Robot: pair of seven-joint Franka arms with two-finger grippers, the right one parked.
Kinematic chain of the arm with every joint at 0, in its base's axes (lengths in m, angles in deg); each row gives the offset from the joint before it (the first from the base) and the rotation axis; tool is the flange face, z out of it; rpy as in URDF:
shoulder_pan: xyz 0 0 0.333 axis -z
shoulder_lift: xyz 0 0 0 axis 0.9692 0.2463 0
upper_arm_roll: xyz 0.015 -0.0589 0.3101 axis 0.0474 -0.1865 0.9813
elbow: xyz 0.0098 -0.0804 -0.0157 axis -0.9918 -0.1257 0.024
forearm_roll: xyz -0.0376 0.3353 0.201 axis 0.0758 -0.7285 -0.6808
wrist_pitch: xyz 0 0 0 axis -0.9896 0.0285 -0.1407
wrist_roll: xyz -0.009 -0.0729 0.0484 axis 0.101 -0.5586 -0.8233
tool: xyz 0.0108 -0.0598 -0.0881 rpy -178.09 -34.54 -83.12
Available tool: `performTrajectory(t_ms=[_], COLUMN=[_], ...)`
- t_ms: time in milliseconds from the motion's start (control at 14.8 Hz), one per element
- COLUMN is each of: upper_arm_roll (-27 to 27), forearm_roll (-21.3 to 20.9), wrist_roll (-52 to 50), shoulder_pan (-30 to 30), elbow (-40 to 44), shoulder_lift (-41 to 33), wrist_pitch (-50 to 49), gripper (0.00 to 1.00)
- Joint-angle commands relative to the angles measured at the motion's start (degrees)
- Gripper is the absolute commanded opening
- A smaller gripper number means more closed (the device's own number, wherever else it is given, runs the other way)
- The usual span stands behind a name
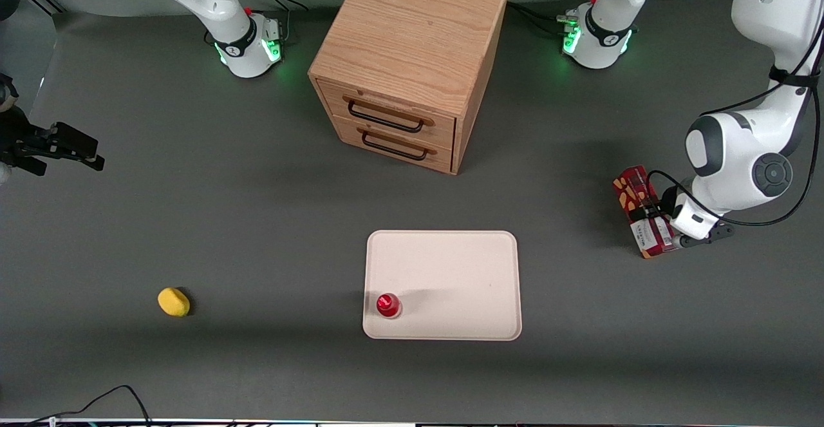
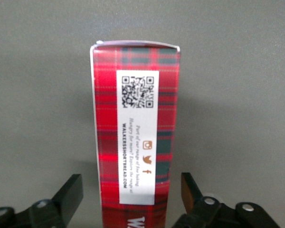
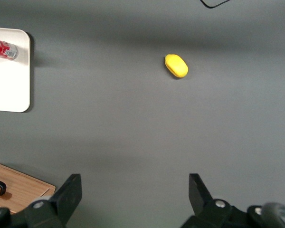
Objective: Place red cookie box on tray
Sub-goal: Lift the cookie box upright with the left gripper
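The red cookie box (image 1: 633, 190), a long red tartan carton with cookie pictures and a white label, lies on the grey table toward the working arm's end, well apart from the tray. My left gripper (image 1: 649, 213) is down over its middle. In the left wrist view the box (image 2: 133, 118) runs between the two black fingers (image 2: 70, 190), with a gap on each side, so the gripper (image 2: 129, 183) is open and straddles it. The cream-white tray (image 1: 450, 259) lies nearer the front camera than the cabinet.
A small red-capped object (image 1: 389, 305) stands in the tray's corner. A wooden two-drawer cabinet (image 1: 405, 60) stands in the table's middle. A yellow lump (image 1: 174, 302) lies toward the parked arm's end of the table.
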Motion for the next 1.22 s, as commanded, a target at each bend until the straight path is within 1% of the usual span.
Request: performTrajectory(t_ms=[0,68,271,406,541,677,812,1015,1150], upper_arm_roll=[0.1,0.1,-0.1,-0.6,-1.6,-2.6,-4.4,-5.6,-7.0], forearm_roll=[0.6,0.6,0.6,-0.1,-0.5,-1.5,-3.7,-3.8,-3.5], wrist_roll=[-0.6,-0.6,0.1,0.3,1.5,2.2,2.3,2.6,2.5], shoulder_pan=[0.3,0.4,0.8,1.3,1.3,1.3,1.3,1.3,1.3], elbow=[-1.4,-1.3,-1.0,-0.3,2.3,7.7,14.6,26.2,30.8], shoulder_lift=[-1.2,-1.3,-3.7,-8.7,-14.1,-17.5,-19.5,-20.0,-19.9], wrist_pitch=[0.7,0.3,-3.2,-8.5,-16.7,-26.8,-36.8,-51.2,-55.8], gripper=[0.24,0.0,0.0,0.0,0.0,0.0,0.0,0.0,0.0])
